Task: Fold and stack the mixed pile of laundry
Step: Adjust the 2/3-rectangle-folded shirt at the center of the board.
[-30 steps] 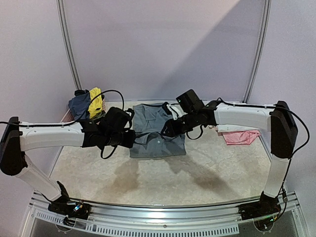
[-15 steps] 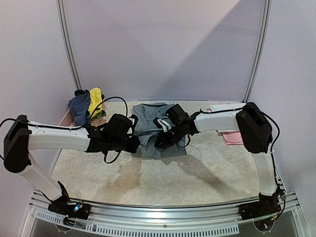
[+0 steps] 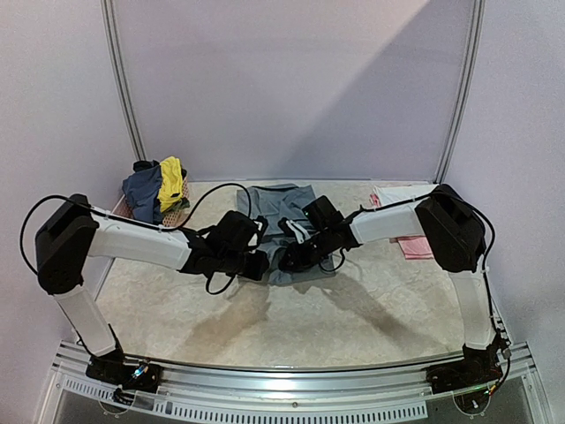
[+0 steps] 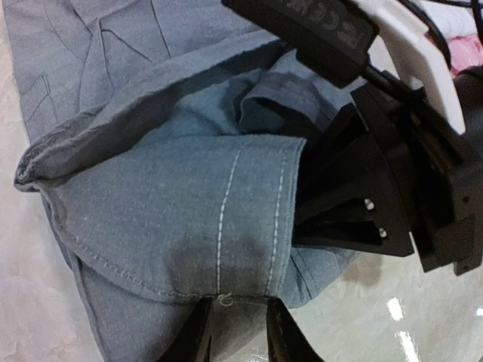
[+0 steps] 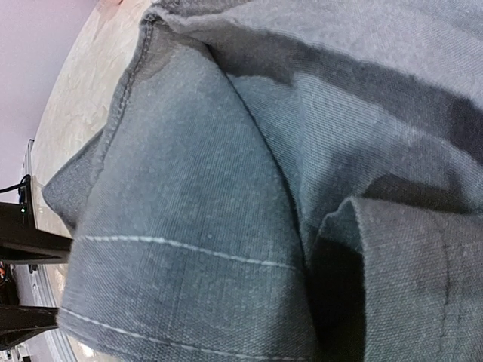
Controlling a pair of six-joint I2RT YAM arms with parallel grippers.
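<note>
The grey trousers (image 3: 278, 205) lie at the middle back of the table, with their near part bunched up between my two grippers. My left gripper (image 3: 258, 265) is at a stitched hem of the trousers (image 4: 226, 226) with its fingertips (image 4: 198, 332) apart. My right gripper (image 3: 288, 258) sits close beside it on the same fold and shows as black parts (image 4: 377, 188) in the left wrist view. In the right wrist view the grey cloth (image 5: 226, 226) fills the frame and hides the fingers. A navy top (image 3: 141, 190) and a yellow garment (image 3: 170, 181) sit at the back left.
A pink lattice basket (image 3: 121, 208) holds the navy and yellow garments at the back left. A pink piece (image 3: 415, 248) and a white piece (image 3: 393, 193) lie at the right behind the right arm. Metal posts stand at both back corners.
Both grippers have moved inward and toward the near side with the trousers' hem, ending close together. The trousers are narrower and more bunched than a second ago.
</note>
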